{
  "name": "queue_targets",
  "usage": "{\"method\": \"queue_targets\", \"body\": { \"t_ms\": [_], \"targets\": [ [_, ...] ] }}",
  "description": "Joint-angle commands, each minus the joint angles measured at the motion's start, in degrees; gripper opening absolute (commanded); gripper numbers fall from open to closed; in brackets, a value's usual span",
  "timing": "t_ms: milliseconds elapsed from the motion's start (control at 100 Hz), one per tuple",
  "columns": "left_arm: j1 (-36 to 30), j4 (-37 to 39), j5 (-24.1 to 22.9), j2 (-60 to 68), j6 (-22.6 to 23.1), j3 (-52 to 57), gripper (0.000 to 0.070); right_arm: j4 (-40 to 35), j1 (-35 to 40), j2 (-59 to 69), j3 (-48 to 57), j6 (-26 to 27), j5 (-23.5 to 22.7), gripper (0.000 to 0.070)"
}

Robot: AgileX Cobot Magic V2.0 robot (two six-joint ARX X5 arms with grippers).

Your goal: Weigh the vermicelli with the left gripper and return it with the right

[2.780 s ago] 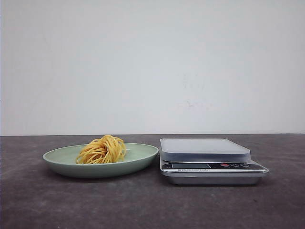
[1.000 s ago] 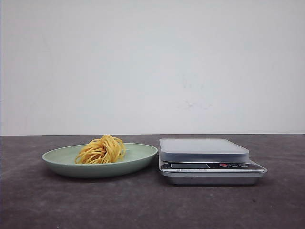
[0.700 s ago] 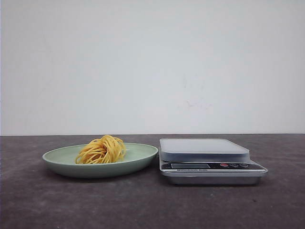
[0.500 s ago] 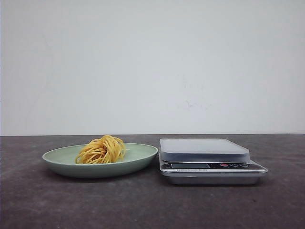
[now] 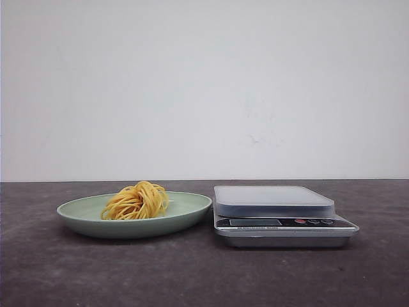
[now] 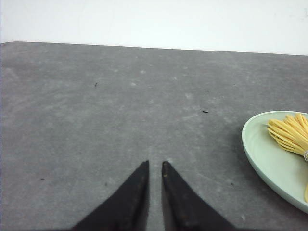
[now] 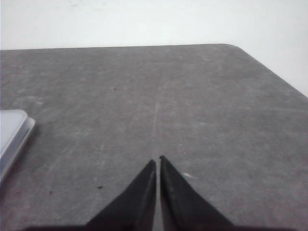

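The vermicelli (image 5: 136,200), a small round bundle of golden-yellow strands, lies on the pale green plate (image 5: 188,210) at the left of the table. To its right stands the silver scale (image 5: 275,196), its platform bare. In the left wrist view my left gripper (image 6: 155,163) hovers over bare table with a narrow slit between its black fingers and nothing in them; the plate (image 6: 267,161) and vermicelli (image 6: 288,134) lie off to one side, apart from it. My right gripper (image 7: 157,159) is shut and empty over bare table, with a corner of the scale (image 7: 12,132) at the view's edge. Neither gripper shows in the front view.
The dark grey table (image 5: 204,275) runs back to a plain white wall. Its rounded far corner (image 7: 231,47) and side edge show in the right wrist view.
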Motion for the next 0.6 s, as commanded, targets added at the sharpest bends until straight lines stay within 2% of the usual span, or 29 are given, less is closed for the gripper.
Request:
{"method": "queue_targets", "body": {
  "t_ms": [0, 590],
  "targets": [
    [-0.02, -0.28, 0.13, -0.11, 0.17, -1.03, 0.0012, 0.31, -0.09, -0.13, -0.52, -1.86, -0.24, 0.0007],
    [-0.02, -0.28, 0.13, -0.11, 0.17, -1.03, 0.0012, 1.77, -0.02, -0.13, -0.52, -2.21, -0.37, 0.0007]
  ]
}}
